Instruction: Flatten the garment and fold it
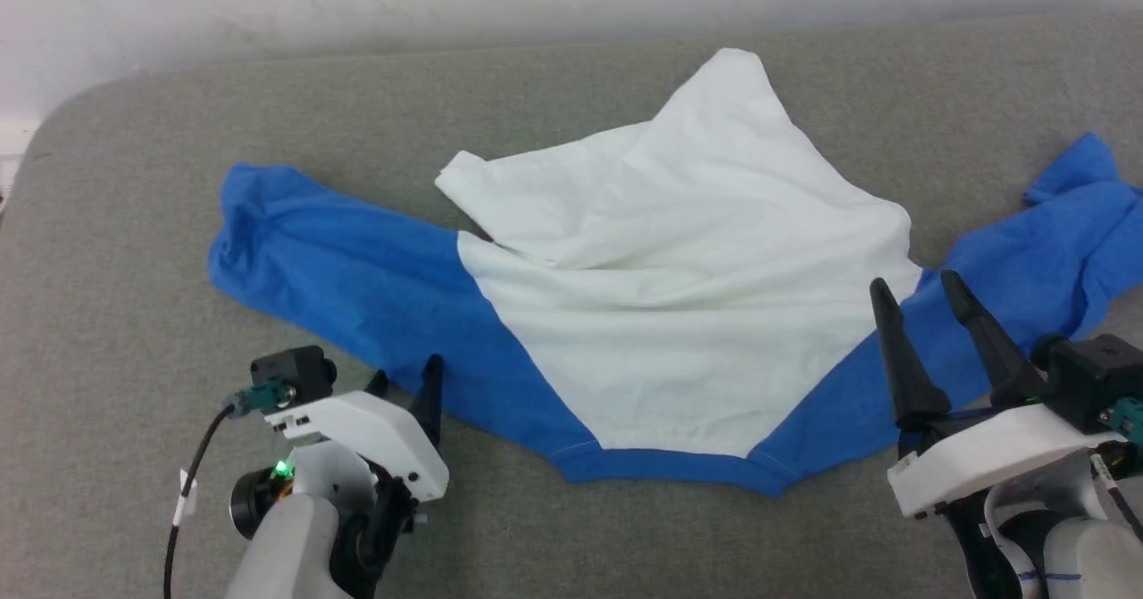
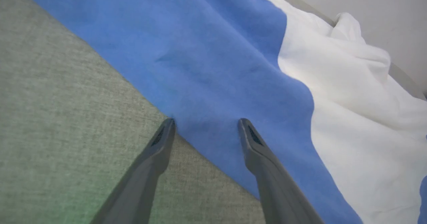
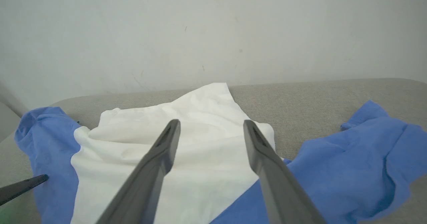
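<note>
Garment (image 1: 670, 313): lying spread across a grey surface (image 1: 116, 251), blue collar trim nearest the robot, blue sleeves reaching out to either side, white body bunching and folding over itself toward the far side.

Left gripper (image 1: 406, 374): sitting low at the near edge of the left sleeve, forearm angling in from the lower left, fingers standing apart with nothing between them (open, then). In its own wrist view, bringing one fingertip (image 2: 165, 140) right to the border of blue cloth and grey surface, the other lying over the blue. Pressing on the cloth or merely skimming it: not possible to tell.

Right gripper (image 1: 913, 282): hovering higher, fingers likewise spread and empty, pointing up and away over the seam joining white body and right sleeve, apparently clear of the cloth.

Right sleeve: crumpling at the far right and running past the edge of the head view.

Pale wall (image 1: 268, 1) rising just behind the surface. Black cable (image 1: 192, 465) looping off the left wrist, beside a small green light (image 1: 283, 470).
</note>
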### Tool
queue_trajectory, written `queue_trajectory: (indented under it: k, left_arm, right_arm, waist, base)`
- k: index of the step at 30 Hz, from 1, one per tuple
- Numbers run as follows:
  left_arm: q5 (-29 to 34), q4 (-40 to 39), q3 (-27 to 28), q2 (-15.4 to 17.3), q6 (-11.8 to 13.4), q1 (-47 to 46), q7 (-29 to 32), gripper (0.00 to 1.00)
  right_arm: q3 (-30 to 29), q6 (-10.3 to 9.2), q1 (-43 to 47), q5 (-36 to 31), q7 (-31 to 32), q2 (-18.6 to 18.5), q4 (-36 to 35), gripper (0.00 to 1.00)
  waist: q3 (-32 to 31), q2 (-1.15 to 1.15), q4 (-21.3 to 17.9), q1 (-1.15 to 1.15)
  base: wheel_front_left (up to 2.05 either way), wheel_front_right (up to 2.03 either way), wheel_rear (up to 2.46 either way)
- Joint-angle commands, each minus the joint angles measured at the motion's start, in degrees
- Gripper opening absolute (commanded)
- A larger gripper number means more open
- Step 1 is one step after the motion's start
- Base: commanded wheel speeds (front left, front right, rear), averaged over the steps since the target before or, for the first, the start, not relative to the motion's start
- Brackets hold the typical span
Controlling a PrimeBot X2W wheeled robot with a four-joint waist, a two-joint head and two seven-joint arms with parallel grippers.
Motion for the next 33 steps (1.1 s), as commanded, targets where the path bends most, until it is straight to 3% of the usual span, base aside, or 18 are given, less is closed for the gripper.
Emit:
queue_trajectory:
  k: [1,5,6,7,9,16,24,33]
  left_arm:
    - [0.1,1.5,-0.1,0.2,0.7,-0.4,1.0,1.0]
    - [0.4,3.0,-0.4,0.8,1.2,-1.4,2.1,1.0]
    - [0.5,3.2,-0.7,0.9,0.9,-1.7,2.2,0.95]
    - [0.5,3.2,-0.7,0.9,0.7,-1.9,1.8,0.45]
    - [0.8,3.4,-1.1,1.0,0.4,-2.3,1.2,0.0]
    - [0.4,2.4,-0.4,1.5,0.4,-0.1,-0.9,0.0]
    - [-0.6,-0.9,1.1,2.3,1.4,4.3,-2.0,0.0]
    - [-0.8,-3.6,0.6,2.3,2.0,4.5,-1.3,0.0]
  right_arm:
    - [0.1,-0.05,0.0,0.3,-0.3,0.1,-0.2,1.0]
    - [0.2,-0.05,-0.3,0.5,-0.6,0.1,0.1,1.0]
    - [0.2,-0.05,-0.4,0.4,-0.7,0.1,0.2,1.0]
    - [0.2,-0.05,-0.4,0.4,-0.7,0.1,0.2,1.0]
    - [0.2,-0.05,-0.5,0.5,-0.8,0.1,0.3,1.0]
    - [-1.4,-0.05,1.8,0.7,3.8,0.1,1.3,1.0]
    - [-11.8,-0.05,6.3,4.4,12.9,0.1,3.6,1.0]
    - [-16.0,-0.05,0.0,6.7,18.8,0.1,12.8,1.0]
  waist:
    - [0.9,0.0,-1.2,0.0]
    - [1.5,0.0,-1.9,0.0]
    - [1.6,0.0,-2.0,0.0]
    - [1.7,0.0,-2.0,0.0]
    - [1.7,0.0,-1.9,0.0]
    - [0.6,0.0,-1.6,0.0]
    - [-0.6,0.0,-1.0,0.0]
    - [0.8,0.0,-0.3,0.0]
  base:
    - [0.0,0.0,0.0]
    - [0.0,0.0,0.0]
    - [0.0,0.0,0.0]
    - [0.0,0.0,0.0]
    - [0.0,0.0,0.0]
    - [0.0,0.0,0.0]
    - [0.0,0.0,0.0]
    - [0.0,0.0,0.0]
